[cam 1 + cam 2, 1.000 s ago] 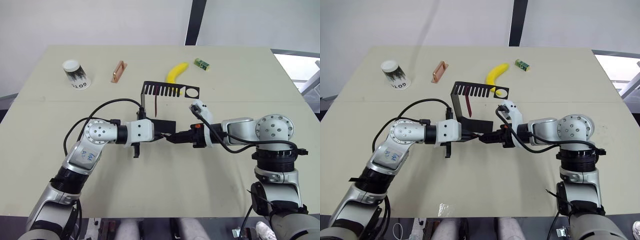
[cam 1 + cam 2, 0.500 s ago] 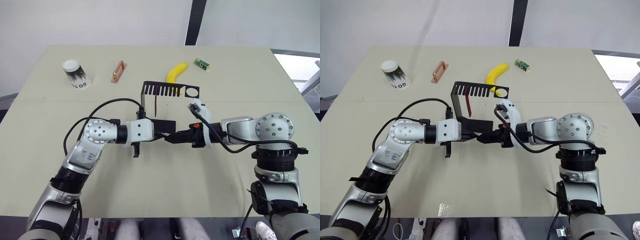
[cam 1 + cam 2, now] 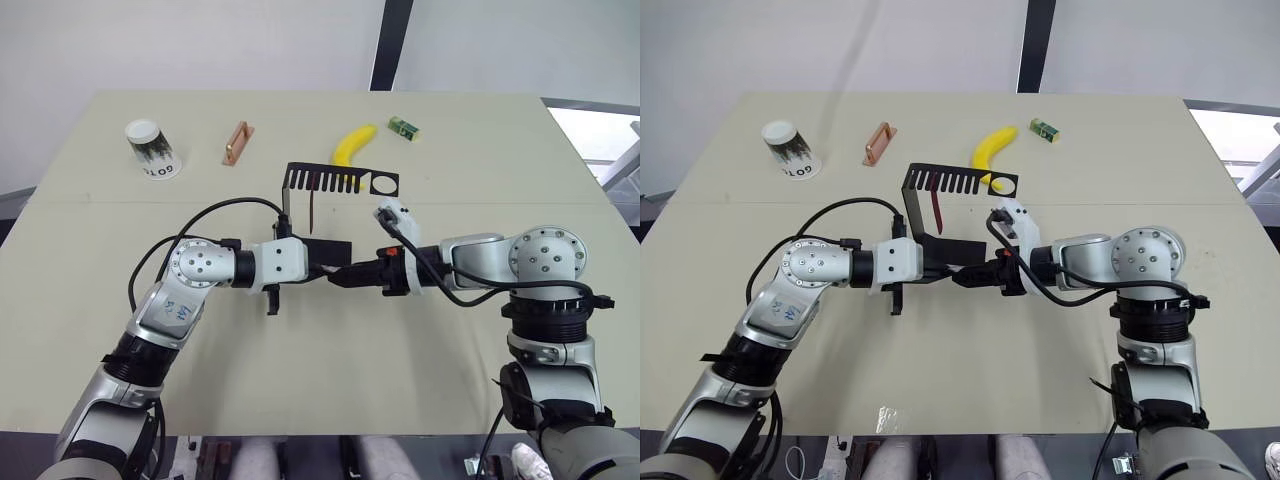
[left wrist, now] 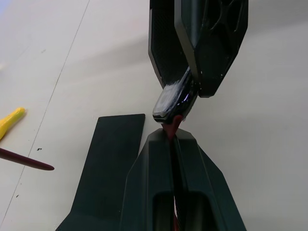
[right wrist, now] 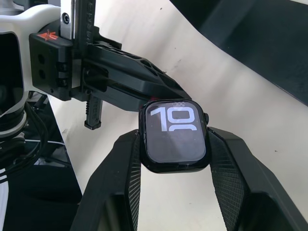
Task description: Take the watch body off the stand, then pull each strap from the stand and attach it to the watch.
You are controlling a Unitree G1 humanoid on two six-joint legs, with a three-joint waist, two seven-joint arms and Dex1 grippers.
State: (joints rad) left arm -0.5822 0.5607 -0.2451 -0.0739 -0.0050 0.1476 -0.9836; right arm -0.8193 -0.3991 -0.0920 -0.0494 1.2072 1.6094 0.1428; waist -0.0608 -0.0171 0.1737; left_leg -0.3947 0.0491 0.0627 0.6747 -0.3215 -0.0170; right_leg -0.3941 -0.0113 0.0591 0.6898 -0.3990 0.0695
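Note:
In front of the black stand (image 3: 340, 180) my two grippers meet tip to tip above the table. The right gripper (image 5: 175, 144) is shut on the watch body (image 5: 175, 134), a black rounded-square case whose dark screen shows light digits. The left gripper (image 4: 172, 137) is shut on a dark red strap (image 4: 173, 126), and the strap's tip touches the edge of the watch body (image 4: 171, 98). A second dark red strap (image 3: 313, 210) hangs from a slot in the stand's top shelf. The stand's flat base (image 4: 113, 159) lies just beside the left gripper's fingers.
Along the far side of the table are a paper cup (image 3: 150, 147), a copper-coloured handle (image 3: 236, 142), a banana (image 3: 352, 145) just behind the stand, and a small green block (image 3: 404, 127). The near half of the table is bare.
The right gripper has edged slightly to the left with the watch body, closer to the left gripper. Everything else stays put.

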